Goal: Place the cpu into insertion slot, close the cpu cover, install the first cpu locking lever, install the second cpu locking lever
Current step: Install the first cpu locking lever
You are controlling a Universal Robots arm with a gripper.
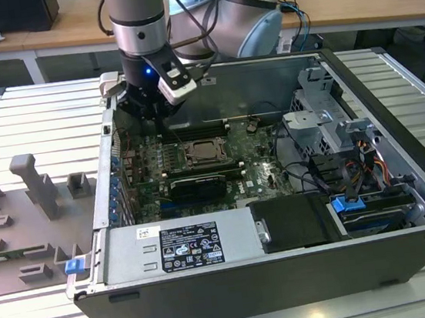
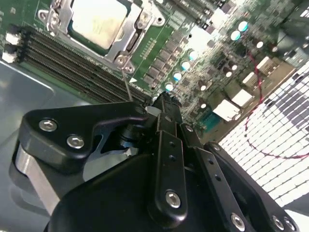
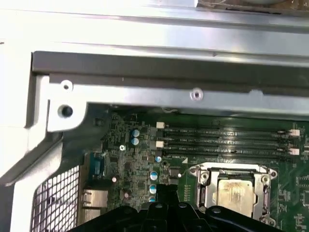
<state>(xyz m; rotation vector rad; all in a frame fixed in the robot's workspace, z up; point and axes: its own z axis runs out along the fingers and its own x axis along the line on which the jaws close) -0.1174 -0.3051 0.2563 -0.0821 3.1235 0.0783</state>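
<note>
The cpu [image 2: 99, 21] lies flat in the insertion slot [image 1: 205, 151] with the cpu cover [image 2: 131, 35] down over its edges, so seating and covering look done. The gripper [image 2: 165, 102] hangs low over the green board [image 2: 203, 63], just beside the slot's corner. Its jaws are drawn narrow with nothing seen between them, probably so the slim tip can reach the thin locking lever [image 2: 128, 79] rising from that corner. The second wrist view shows lever and tip close together; whether they touch I cannot tell. The first wrist view instead gives the case wall [image 3: 169, 67] and the memory slots [image 3: 222, 140] beyond the cpu.
</note>
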